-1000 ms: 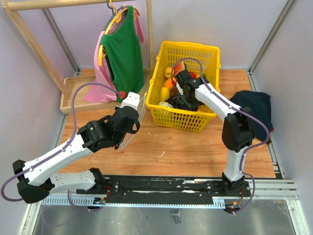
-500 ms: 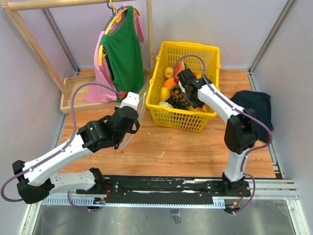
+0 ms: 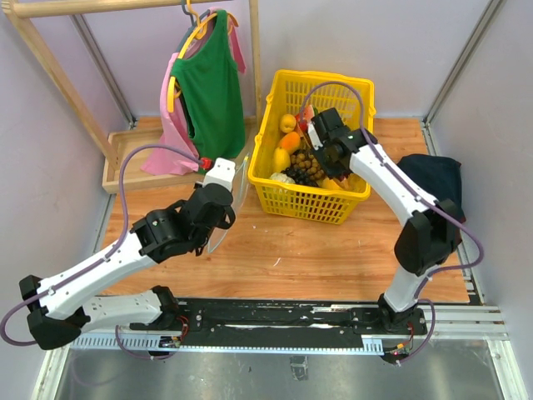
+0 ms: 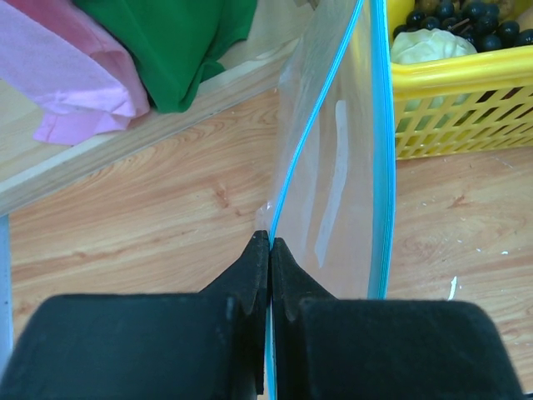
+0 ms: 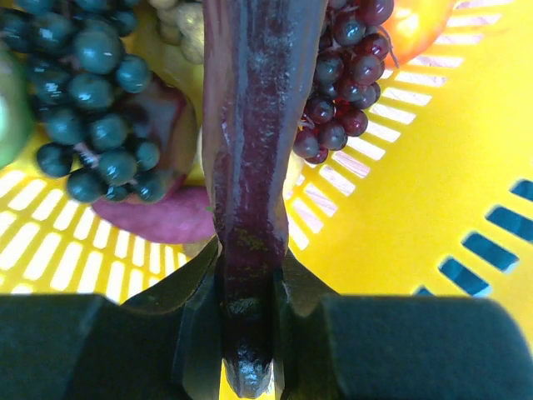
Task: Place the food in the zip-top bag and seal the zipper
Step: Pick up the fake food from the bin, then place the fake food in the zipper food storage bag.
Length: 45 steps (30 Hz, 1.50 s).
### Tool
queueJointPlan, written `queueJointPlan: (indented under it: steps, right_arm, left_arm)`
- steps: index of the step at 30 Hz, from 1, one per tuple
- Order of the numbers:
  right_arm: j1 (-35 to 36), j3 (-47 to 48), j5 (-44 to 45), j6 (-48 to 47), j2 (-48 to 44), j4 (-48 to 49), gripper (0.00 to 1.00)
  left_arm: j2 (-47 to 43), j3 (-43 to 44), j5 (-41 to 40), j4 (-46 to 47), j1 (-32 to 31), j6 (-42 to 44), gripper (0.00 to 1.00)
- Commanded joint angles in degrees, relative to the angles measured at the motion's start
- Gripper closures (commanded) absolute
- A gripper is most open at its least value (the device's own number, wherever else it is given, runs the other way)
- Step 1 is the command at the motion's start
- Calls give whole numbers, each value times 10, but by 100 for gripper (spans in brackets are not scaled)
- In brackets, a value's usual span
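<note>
My left gripper [image 4: 271,242] is shut on one lip of the clear zip-top bag [image 4: 341,167], which hangs above the wooden table left of the basket, its mouth gaping. The light-blue zipper [image 4: 383,167] runs along both lips. From above, the zip-top bag [image 3: 231,204] is a faint sheet at my left gripper [image 3: 221,218]. My right gripper [image 5: 248,275] is shut on a dark purple eggplant [image 5: 254,125] inside the yellow basket [image 5: 433,183]. Dark grapes [image 5: 83,58] and red grapes [image 5: 341,83] lie on either side of it. From above, my right gripper [image 3: 326,160] is down among the food [image 3: 291,150].
The yellow basket [image 3: 321,208] stands at the table's back centre. A wooden rack with a green top [image 3: 208,92] and a pink garment [image 3: 171,146] stands at the back left. A dark cloth [image 3: 433,179] lies at the right edge.
The right gripper's jaws have closed on the eggplant, and the right arm has risen a little. The left arm has barely shifted, bag still in its grip.
</note>
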Motion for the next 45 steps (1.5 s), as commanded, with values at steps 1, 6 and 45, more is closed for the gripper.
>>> queueJointPlan:
  steps: [1,6,45]
  right_arm:
    - [-8,22,-70,37,-64,-5,99]
    - [4,35,-96,58,-112,-26,99]
    - [259,-198,-374,368,-356,98,99]
  left_arm:
    - [-26,-23,-29,51,2,8,100]
    - [-60,-52,-33,93,2,26,100]
    - [73,38,-66,-2,-1,-154,100]
